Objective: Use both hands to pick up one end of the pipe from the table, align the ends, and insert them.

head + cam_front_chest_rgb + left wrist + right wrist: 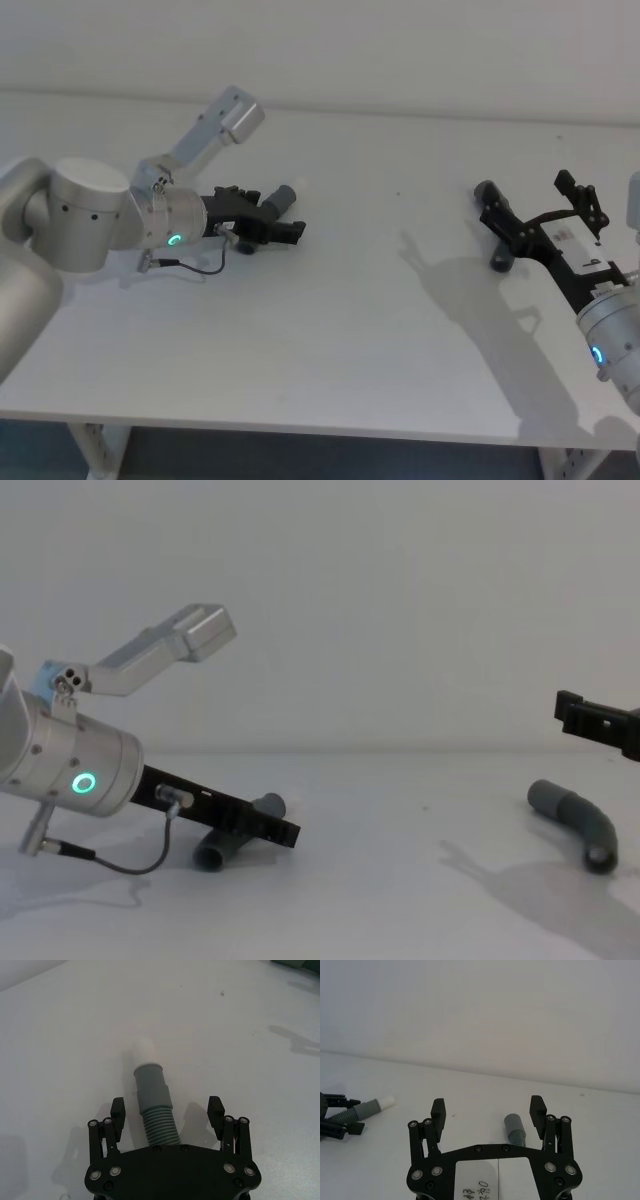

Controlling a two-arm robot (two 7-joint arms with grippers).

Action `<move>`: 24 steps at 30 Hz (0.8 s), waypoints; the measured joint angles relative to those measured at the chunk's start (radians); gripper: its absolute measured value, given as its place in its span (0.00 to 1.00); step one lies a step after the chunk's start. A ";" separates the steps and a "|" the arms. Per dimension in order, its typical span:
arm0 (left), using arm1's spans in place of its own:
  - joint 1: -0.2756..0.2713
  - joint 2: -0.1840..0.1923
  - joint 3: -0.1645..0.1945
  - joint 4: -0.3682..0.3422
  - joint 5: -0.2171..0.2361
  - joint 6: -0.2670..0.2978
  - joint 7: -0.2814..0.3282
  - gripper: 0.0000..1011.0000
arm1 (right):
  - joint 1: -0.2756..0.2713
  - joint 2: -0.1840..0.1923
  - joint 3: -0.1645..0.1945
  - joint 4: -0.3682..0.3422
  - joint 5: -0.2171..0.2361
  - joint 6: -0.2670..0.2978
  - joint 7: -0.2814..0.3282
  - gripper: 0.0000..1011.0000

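White matte table [380, 340] in the head view, two grey pipe pieces on it: the pale-tipped piece [292, 192] at the left gripper [275, 212], the second piece [499, 260] by the right gripper [530, 192]. Left wrist: fingers [118, 1110] spread, straddling the pale-tipped piece. Right wrist: fingers [438, 1110] spread too, the second piece between them. Chest: plain pale wall [400, 600] behind, both pieces lying on the table.
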 joint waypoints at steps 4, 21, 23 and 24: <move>-0.010 -0.004 0.005 0.015 -0.002 0.001 -0.006 0.99 | 0.000 0.000 0.000 0.000 0.000 0.000 0.000 0.99; -0.031 -0.011 0.016 0.042 -0.008 0.002 -0.018 0.80 | 0.000 0.000 0.000 0.000 0.000 0.000 0.000 0.99; -0.032 -0.011 0.017 0.044 -0.008 0.002 -0.019 0.74 | 0.000 0.000 0.000 0.000 0.000 0.000 0.000 0.99; -0.032 -0.011 0.017 0.045 -0.008 0.002 -0.019 0.72 | 0.000 0.000 0.000 0.000 0.000 0.000 0.000 0.99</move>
